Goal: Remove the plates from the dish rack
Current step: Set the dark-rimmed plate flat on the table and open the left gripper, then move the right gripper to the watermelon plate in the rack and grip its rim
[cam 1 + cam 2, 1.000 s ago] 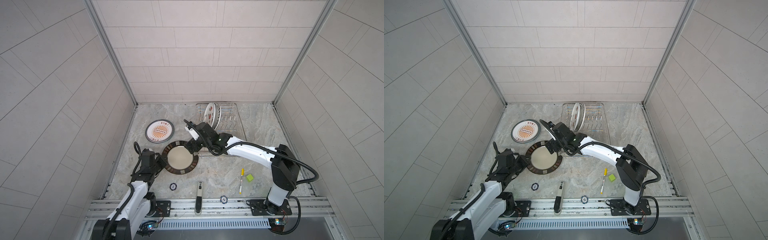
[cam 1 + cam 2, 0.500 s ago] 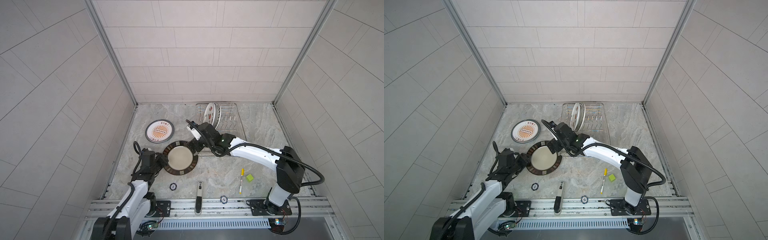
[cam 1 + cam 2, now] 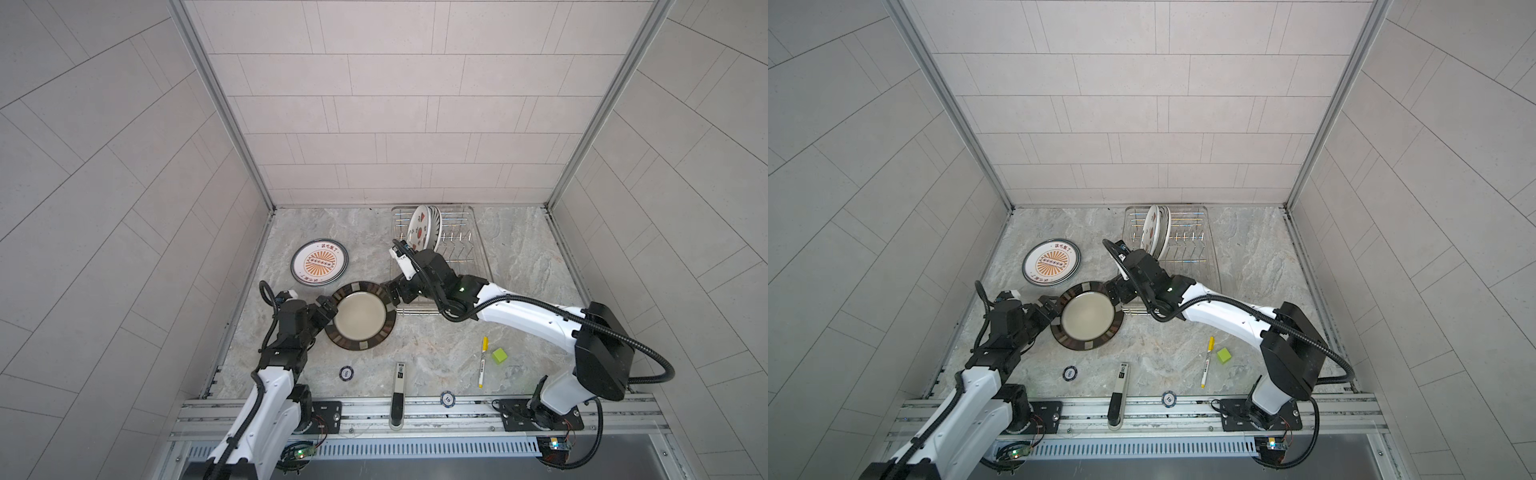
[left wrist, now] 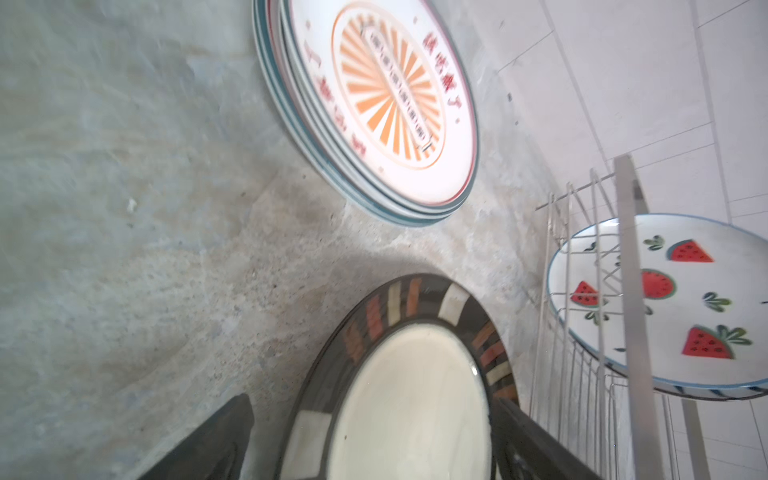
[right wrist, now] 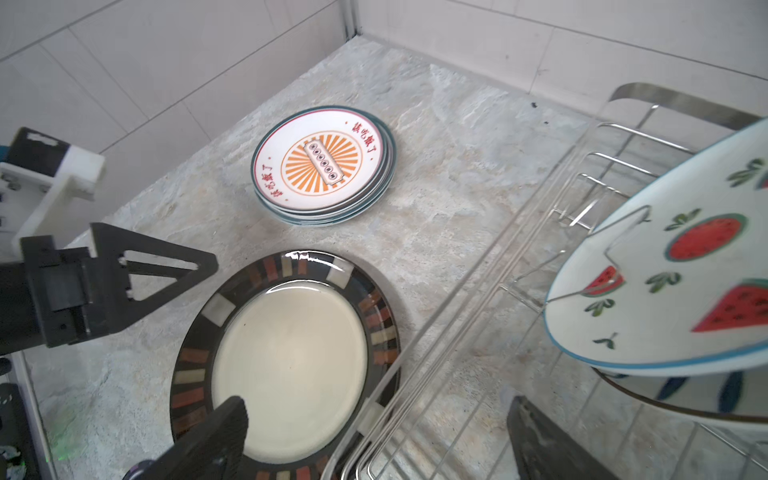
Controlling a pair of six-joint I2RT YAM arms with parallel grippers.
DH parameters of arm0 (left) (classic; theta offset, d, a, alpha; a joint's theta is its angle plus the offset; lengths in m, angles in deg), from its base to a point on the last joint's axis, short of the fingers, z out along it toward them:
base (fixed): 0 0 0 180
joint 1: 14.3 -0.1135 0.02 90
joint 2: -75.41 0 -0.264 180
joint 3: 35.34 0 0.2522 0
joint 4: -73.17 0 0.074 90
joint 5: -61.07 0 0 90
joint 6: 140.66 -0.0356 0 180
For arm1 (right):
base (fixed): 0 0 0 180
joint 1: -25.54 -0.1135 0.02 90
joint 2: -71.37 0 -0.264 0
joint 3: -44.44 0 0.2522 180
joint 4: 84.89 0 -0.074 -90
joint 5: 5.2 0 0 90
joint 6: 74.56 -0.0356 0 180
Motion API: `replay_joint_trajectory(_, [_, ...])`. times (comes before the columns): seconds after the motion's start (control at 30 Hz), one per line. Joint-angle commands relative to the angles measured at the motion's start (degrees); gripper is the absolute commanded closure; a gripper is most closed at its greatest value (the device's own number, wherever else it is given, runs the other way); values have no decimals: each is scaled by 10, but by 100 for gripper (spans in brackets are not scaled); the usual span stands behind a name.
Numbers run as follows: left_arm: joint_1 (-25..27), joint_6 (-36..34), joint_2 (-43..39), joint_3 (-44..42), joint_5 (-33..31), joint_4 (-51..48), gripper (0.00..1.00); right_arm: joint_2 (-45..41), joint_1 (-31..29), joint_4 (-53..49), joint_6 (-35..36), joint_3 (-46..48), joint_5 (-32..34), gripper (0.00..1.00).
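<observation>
1. We see that the left gripper (image 3: 327, 308) has spread its jaws wide at the edge of the brown-rimmed plate (image 3: 360, 318).
2. The right gripper (image 3: 395, 292) has drawn back slightly toward the dish rack (image 3: 457, 249).
3. The plate seems to us to have settled flatter.

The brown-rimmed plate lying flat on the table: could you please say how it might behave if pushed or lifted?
The brown-rimmed plate looks like rigid glazed ceramic, so it is probably stiff, fairly heavy and chippable. Its glossy reflections suggest a slippery rim. Lying flat, it should slide rather than roll or tip.
</observation>
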Motion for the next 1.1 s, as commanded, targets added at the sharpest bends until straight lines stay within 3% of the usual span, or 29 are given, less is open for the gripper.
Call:
replay_joint_trajectory(0.0, [2, -8, -29, 29, -39, -29, 3, -52, 19, 69, -36, 37, 33, 0])
replay_joint_trajectory(0.1, [12, -13, -43, 32, -24, -12, 0, -94, 35, 105, -50, 83, 63, 0])
replay_joint_trajectory(0.17, [49, -24, -35, 55, -30, 4, 0, -122, 48, 123, -54, 111, 80, 0])
replay_joint_trajectory(0.3, [174, -61, -11, 98, -166, -4, 0, -165, 88, 120, -65, 142, 71, 0])
replay_joint_trajectory(0.37, [220, -76, 12, 116, -195, 13, 0, -184, 115, 121, -76, 157, 57, 0])
replay_joint_trajectory(0.47, [257, -89, 58, 128, -158, 88, 0, -200, 152, 108, -92, 161, 52, 0])
replay_joint_trajectory(0.57, [280, -105, 104, 119, -64, 218, 0, -210, 173, 110, -110, 167, 53, 0])
replay_joint_trajectory(0.67, [316, -120, 131, 110, -79, 304, 0, -215, 175, 86, -112, 152, 75, 0])
replay_joint_trajectory(0.8, [329, -129, 145, 118, -123, 325, 0, -206, 174, 40, -83, 109, 67, 3])
replay_joint_trajectory(0.97, [329, -102, 201, 87, -80, 473, 0, -152, 171, -7, -76, 36, 38, 15])
replay_joint_trajectory(1.07, [330, -102, 239, 86, -65, 515, 0, -106, 164, -54, -64, -25, 42, 19])
